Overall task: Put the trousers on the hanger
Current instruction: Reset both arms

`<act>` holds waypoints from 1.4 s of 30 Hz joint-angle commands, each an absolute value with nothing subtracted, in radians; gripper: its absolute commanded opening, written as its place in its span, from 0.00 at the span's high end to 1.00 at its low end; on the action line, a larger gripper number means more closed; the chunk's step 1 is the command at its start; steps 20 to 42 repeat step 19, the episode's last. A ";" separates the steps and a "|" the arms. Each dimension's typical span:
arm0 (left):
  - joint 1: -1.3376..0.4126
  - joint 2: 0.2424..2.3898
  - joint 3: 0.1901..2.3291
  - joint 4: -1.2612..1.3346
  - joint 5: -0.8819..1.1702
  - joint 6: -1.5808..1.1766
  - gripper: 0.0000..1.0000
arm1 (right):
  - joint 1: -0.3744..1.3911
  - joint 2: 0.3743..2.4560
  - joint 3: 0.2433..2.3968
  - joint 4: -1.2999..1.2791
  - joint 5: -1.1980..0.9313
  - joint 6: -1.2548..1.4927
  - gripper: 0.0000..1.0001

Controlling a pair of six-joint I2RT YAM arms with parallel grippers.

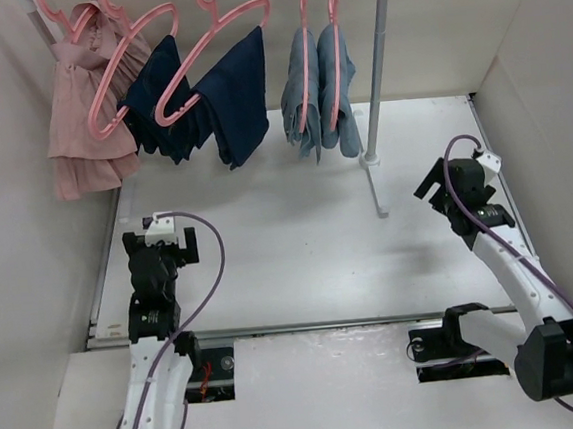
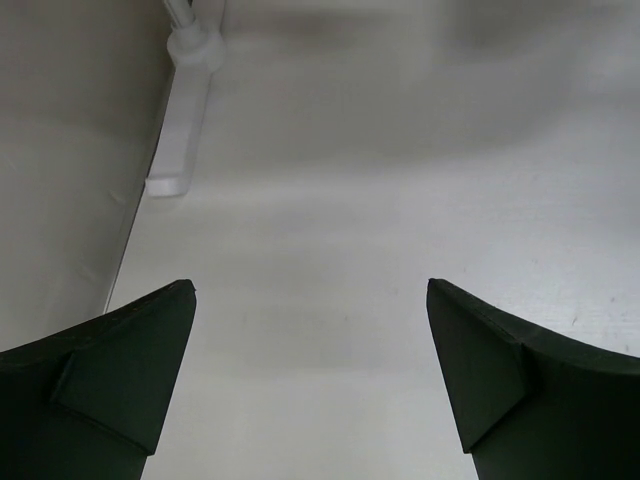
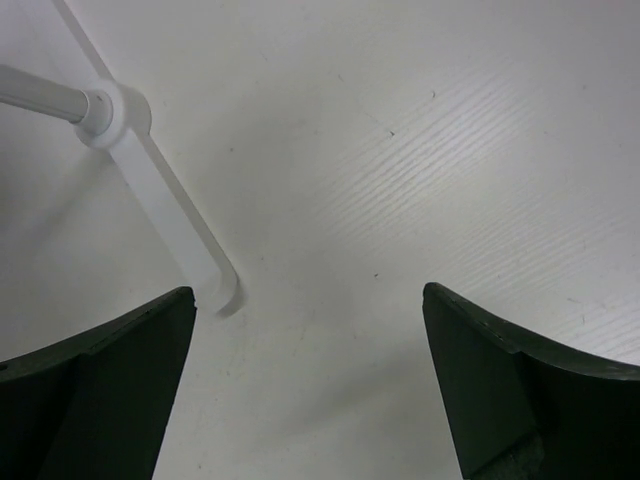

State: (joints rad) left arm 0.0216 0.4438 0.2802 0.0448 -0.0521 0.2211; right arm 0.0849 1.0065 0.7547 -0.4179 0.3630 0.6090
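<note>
Two dark navy garments hang side by side on the rail in the top view. The larger right one (image 1: 234,97) looks like the trousers, draped over a tilted pink hanger (image 1: 214,52). The smaller navy garment (image 1: 162,105) hangs left of it on another pink hanger (image 1: 133,67). My left gripper (image 1: 156,242) is open and empty low over the table's left side, well short of the rail; its wrist view (image 2: 310,310) shows only bare table between the jaws. My right gripper (image 1: 438,191) is open and empty at the right, near the rack's foot (image 3: 165,190).
A pink garment (image 1: 82,112) hangs at the far left. Light blue-grey jeans (image 1: 317,86) hang on two pink hangers at the right. The rack's grey pole (image 1: 378,56) stands on a white foot (image 1: 374,182); another foot (image 2: 185,110) lies ahead of the left gripper. White walls enclose the table.
</note>
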 commanded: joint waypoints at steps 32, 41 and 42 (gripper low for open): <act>0.025 0.445 0.262 0.249 -0.020 0.179 0.00 | 0.074 0.967 0.788 -0.330 0.321 0.580 0.00; 0.025 0.445 0.262 0.249 -0.020 0.179 0.00 | 0.074 0.967 0.788 -0.330 0.321 0.580 0.00; 0.025 0.445 0.262 0.249 -0.020 0.179 0.00 | 0.074 0.967 0.788 -0.330 0.321 0.580 0.00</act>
